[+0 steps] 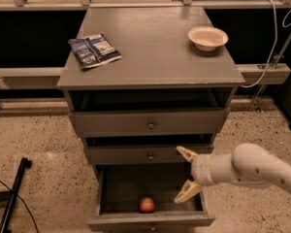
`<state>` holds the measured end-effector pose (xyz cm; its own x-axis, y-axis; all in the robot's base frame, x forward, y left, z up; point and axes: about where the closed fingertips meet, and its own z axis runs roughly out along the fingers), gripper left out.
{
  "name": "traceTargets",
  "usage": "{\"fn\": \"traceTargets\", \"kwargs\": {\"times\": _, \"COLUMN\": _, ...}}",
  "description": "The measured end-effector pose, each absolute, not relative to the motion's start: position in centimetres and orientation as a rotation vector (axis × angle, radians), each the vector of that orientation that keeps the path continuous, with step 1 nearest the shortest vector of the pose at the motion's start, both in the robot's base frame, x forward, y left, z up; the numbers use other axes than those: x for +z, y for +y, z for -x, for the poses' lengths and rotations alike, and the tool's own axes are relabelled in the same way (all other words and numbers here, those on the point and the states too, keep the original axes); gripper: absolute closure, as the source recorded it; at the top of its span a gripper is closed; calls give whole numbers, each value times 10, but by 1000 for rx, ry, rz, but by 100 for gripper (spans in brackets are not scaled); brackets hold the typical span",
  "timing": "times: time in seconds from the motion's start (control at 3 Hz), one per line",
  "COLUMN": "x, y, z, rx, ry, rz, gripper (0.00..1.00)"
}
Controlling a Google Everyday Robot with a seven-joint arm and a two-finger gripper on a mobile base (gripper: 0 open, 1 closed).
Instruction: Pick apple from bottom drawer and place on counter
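Note:
The apple (pixel 146 204), small and red-orange, lies near the front of the open bottom drawer (pixel 150 221), a deep grey tray with a dark inside. My gripper (pixel 185 174) reaches in from the right on a white arm. It hangs open over the right part of that drawer, its two cream fingers (pixel 187 153) spread one above the other. It holds nothing and sits right of and above the apple. The counter (pixel 150 47) is the flat grey top of the cabinet.
A dark blue snack bag (pixel 94 50) lies on the counter's left side and a cream bowl (pixel 207 37) on its right rear. Two shallower drawers with brass knobs (pixel 151 125) are pulled partly out above the bottom one. A black stand leg (pixel 12 198) crosses the speckled floor at left.

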<state>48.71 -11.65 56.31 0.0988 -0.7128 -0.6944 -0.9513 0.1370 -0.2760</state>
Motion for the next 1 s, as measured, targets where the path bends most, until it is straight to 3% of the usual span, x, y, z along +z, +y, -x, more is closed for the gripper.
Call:
{"fn": "traceTargets", "kwargs": {"times": 0.33, "x": 490, "y": -112, "z": -463, "rx": 476, "ry": 1647, "rz": 1653, "gripper": 0}}
{"fn": "traceTargets", "kwargs": {"times": 1.0, "x": 455, "y": -102, "z": -485, "rx": 549, "ry": 1692, "rz": 1678, "gripper": 0}}
